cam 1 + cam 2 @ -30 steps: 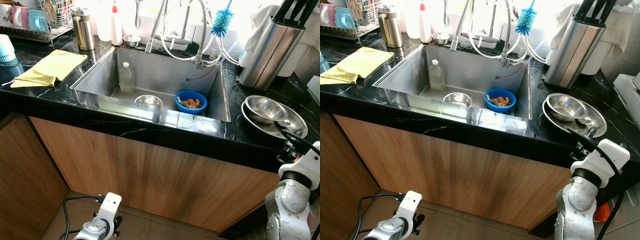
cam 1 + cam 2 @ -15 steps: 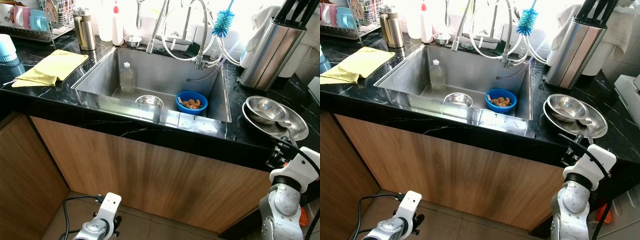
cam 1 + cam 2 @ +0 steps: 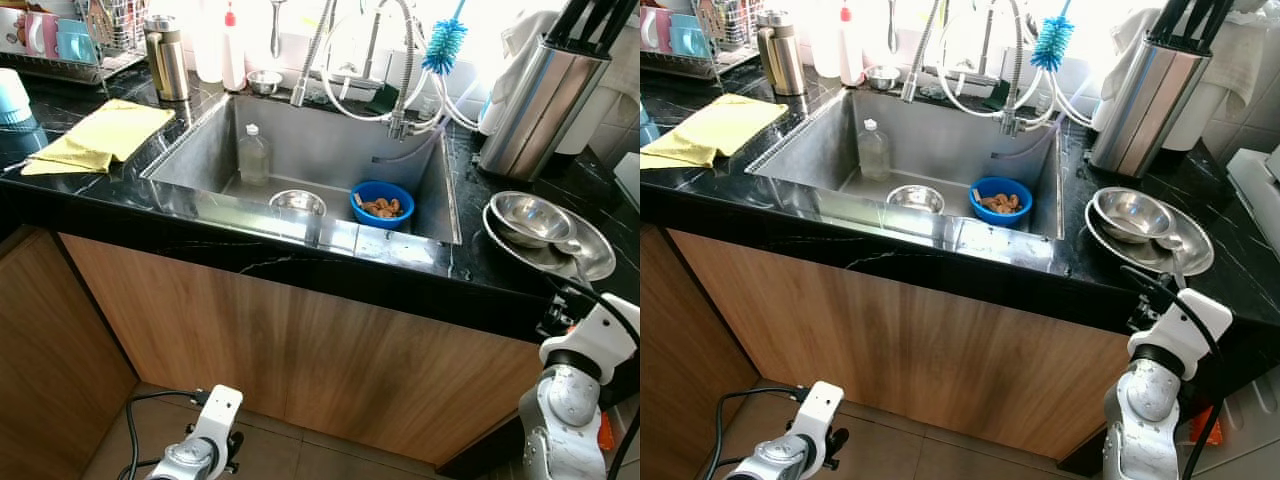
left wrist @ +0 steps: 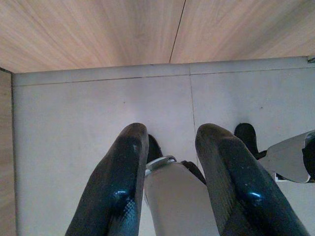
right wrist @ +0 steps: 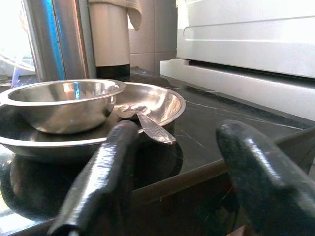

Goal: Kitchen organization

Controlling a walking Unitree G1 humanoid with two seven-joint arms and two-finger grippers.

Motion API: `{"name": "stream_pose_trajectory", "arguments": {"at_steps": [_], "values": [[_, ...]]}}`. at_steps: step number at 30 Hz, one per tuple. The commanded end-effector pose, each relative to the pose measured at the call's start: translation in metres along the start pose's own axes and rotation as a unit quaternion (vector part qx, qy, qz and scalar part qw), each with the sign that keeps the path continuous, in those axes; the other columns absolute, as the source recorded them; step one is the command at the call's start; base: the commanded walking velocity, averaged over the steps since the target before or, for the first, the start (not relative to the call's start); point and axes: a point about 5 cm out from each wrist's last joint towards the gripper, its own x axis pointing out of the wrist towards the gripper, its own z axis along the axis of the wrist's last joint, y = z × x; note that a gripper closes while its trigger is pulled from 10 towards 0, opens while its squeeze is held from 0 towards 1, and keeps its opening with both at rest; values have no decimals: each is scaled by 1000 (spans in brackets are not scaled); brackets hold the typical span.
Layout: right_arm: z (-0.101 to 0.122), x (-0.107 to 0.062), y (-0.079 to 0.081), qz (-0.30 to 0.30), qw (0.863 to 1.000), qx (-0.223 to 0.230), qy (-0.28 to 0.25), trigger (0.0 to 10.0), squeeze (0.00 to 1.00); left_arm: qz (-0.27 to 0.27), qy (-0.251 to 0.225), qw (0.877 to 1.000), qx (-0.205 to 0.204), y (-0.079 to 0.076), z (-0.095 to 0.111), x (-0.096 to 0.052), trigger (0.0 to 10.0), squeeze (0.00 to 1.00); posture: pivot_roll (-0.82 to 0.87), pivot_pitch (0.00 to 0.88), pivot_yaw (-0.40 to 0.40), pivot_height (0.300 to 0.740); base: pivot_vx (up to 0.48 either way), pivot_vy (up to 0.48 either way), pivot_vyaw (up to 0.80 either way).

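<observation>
Countertop (image 3: 120, 185), black marble with white veining, over wood-fronted cabinets (image 3: 300, 360).

Sink (image 3: 330, 150), stainless, set into the counter. Contents: clear bottle (image 3: 253, 155) upright near the back left; small steel bowl (image 3: 297, 203) on the basin floor; blue bowl (image 3: 381, 203) holding brown food, just beside the steel bowl. Spring-neck faucet (image 3: 400, 60) with hoses above the basin, blue bottle brush (image 3: 444, 42) hanging beside it.

Left of sink: yellow cloth (image 3: 100, 135) lying flat; steel thermos (image 3: 167, 57) and white spray bottle (image 3: 232, 50) standing at the back; dish rack (image 3: 70, 35) with cups in the corner.

Right of sink: wide steel plate (image 3: 590, 255) near the counter's front edge, carrying a steel mixing bowl (image 3: 530, 218) and a spoon (image 5: 147, 125) lying inside the plate beside that bowl. Steel knife block (image 3: 540, 100) behind them.

Right gripper (image 5: 172, 172): raised to the counter's front edge, level with the plate and just short of it, fingers (image 5: 106, 172) spread apart, holding nothing.

Left gripper (image 4: 172, 177): hanging low by the tiled floor (image 4: 74, 113), fingers parted, nothing grasped.
</observation>
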Motion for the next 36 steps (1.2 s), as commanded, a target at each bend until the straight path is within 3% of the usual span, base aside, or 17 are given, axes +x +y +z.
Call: {"name": "stream_pose_trajectory", "arguments": {"at_steps": [1, 36], "values": [[2, 4, -4, -11, 1000, 4, -5, 0, 0, -2, 0, 1000, 4, -1, -1, 0, 10000, 0, 213, 43, -125, 711, 0, 0, 0], [19, 14, -1, -10, 999, 14, -30, 0, 0, 1, 0, 1000, 7, -1, 0, 0, 10000, 0, 215, 32, -130, 711, 0, 0, 0]]}}
